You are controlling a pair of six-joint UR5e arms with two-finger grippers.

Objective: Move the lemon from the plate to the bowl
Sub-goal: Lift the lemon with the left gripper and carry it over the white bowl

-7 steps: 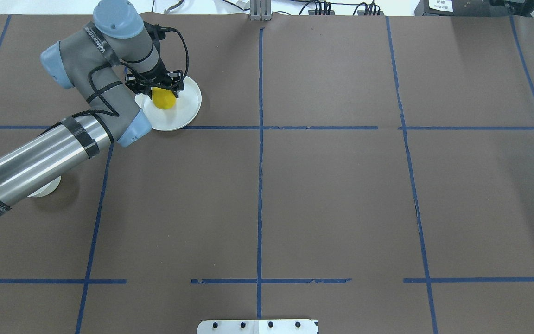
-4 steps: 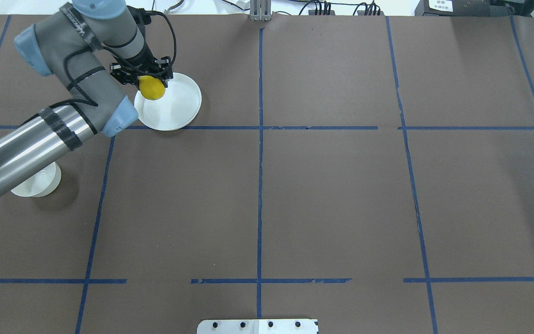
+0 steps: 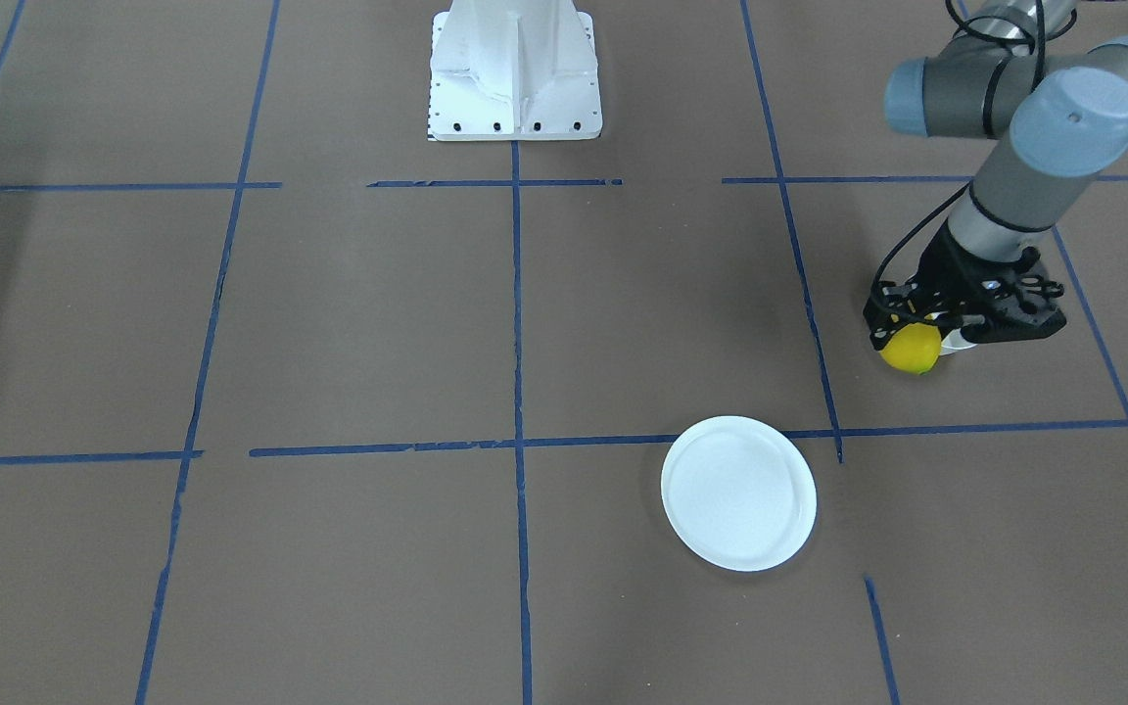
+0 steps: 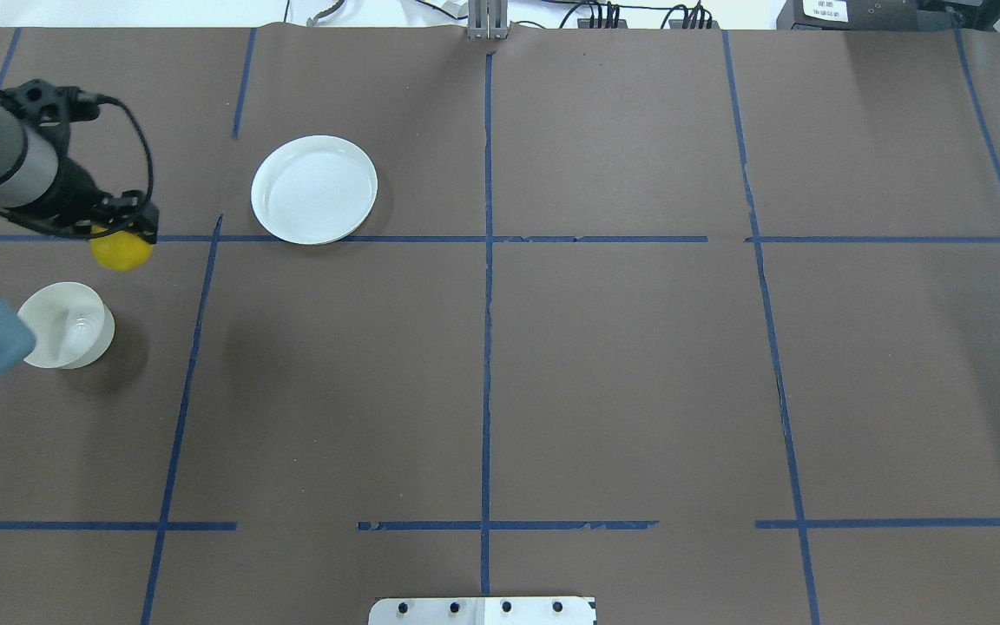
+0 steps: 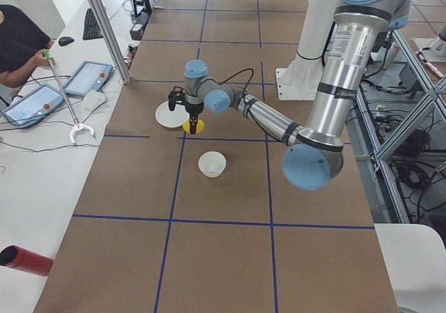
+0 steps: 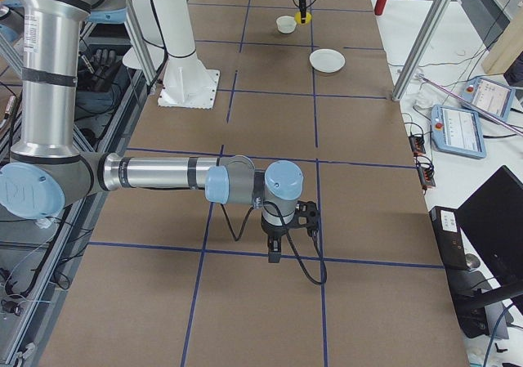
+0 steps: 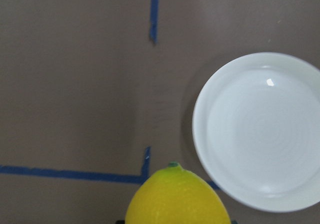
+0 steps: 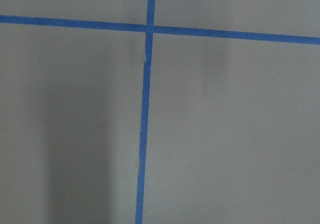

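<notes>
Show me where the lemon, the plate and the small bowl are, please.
lemon [image 4: 121, 253], overhead view, on its yellow skin.
plate [image 4: 313, 189], overhead view, on its bare white middle.
bowl [image 4: 70, 323], overhead view, on its glossy inside.

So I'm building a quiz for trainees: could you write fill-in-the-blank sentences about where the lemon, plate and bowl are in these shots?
The lemon is gripped by the robot's ____ tool.
The plate is ____.
The lemon hangs in the air, nearer the ____ than the plate.
Missing words: left; empty; bowl.
</notes>
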